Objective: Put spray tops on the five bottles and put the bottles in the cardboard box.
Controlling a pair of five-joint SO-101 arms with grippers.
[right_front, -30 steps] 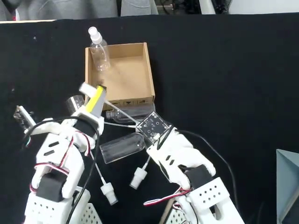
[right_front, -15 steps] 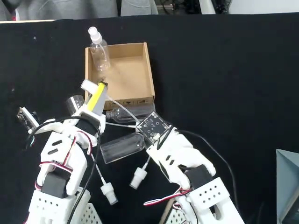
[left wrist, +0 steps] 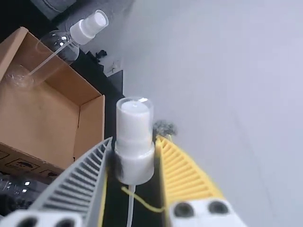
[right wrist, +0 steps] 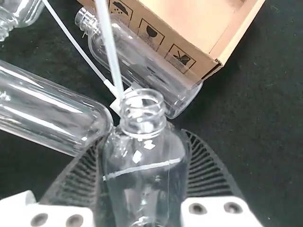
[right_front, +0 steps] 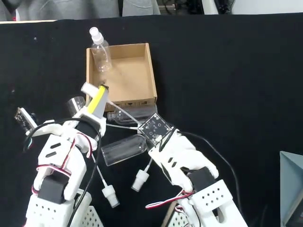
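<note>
My left gripper (right_front: 93,96) is shut on a white spray top (right_front: 88,89), held in front of the cardboard box (right_front: 142,51). In the left wrist view the spray top (left wrist: 135,142) sits upright between the grey and yellow fingers. Its thin dip tube (right wrist: 111,52) slants down to the open neck of a clear bottle (right wrist: 141,156), and its end is at the mouth. My right gripper (right wrist: 142,142) is shut on that bottle. One capped bottle (right_front: 100,51) leans on the box's far left corner.
An open bottle (right_front: 131,115) lies against the box's front wall and another (right_front: 124,149) lies between the arms. A further bottle (right_front: 75,104) sits left of the yellow finger. Two loose spray tops (right_front: 140,179) (right_front: 110,195) lie near the arm bases.
The left arm shifted slightly with the spray top and came back to about the same spot. The right arm and its bottle stayed put.
</note>
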